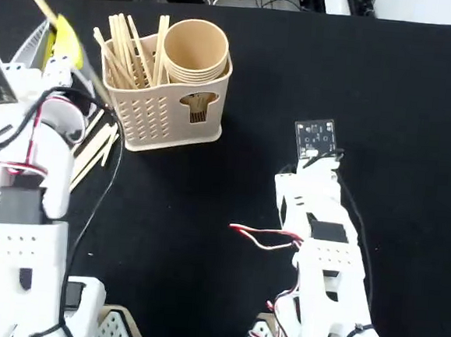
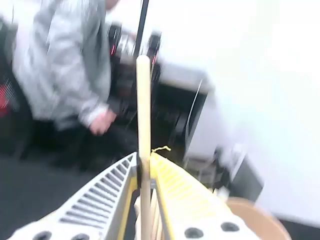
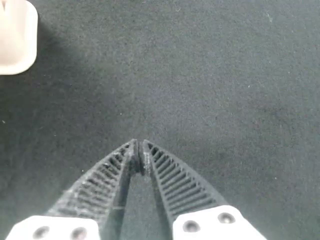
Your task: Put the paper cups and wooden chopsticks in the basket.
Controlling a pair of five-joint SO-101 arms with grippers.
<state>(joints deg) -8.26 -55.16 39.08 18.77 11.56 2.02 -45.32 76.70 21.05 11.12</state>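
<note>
A cream slotted basket (image 1: 171,113) stands at the back left of the black table, holding a stack of paper cups (image 1: 196,51) and several wooden chopsticks (image 1: 129,48). My left gripper (image 1: 55,32) is raised to the left of the basket, shut on one wooden chopstick (image 2: 143,125) that points up past its tips. A few more chopsticks (image 1: 94,149) lie on the cloth between that arm and the basket. My right gripper (image 3: 137,155) hovers low over bare cloth right of the basket, shut and holding nothing; the basket's corner (image 3: 15,35) shows at its view's edge.
A cup rim (image 2: 257,220) shows to the right of the left gripper. Red and white wires (image 1: 263,235) hang off the right arm (image 1: 322,231). Bare black cloth (image 1: 388,88) spreads across the middle and right of the table.
</note>
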